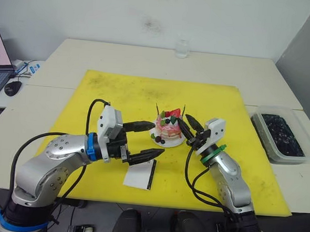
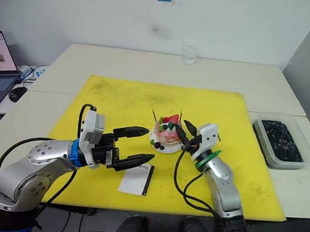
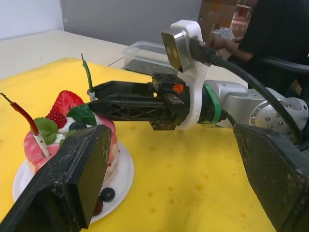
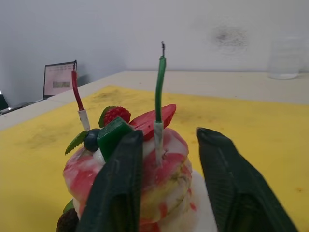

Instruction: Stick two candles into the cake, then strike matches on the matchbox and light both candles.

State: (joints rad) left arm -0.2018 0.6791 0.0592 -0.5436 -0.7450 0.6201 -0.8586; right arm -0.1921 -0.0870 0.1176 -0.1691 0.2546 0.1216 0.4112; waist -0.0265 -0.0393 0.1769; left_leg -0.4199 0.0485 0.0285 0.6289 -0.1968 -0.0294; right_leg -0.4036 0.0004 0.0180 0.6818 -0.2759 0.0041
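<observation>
**Both candles standing in the cake, grippers parted on either side**

The cake (image 1: 168, 128) sits on its small white plate (image 1: 172, 143) in the middle of the yellow mat (image 1: 124, 98). The left gripper (image 1: 145, 141) reaches in from one side with its two black fingers spread wide and empty, the cake just off its upper fingertip. The right gripper (image 1: 188, 125) comes in from the opposite side, fingers parted and holding nothing, tips right up against the cake's edge. Two thin candles rise from the top: a red candle (image 4: 77, 95) on the left gripper's side and a green candle (image 4: 159, 92) directly ahead of the right gripper's fingers. The matchbox (image 1: 140, 175) lies flat on the mat just beneath the left gripper's lower finger.
</observation>
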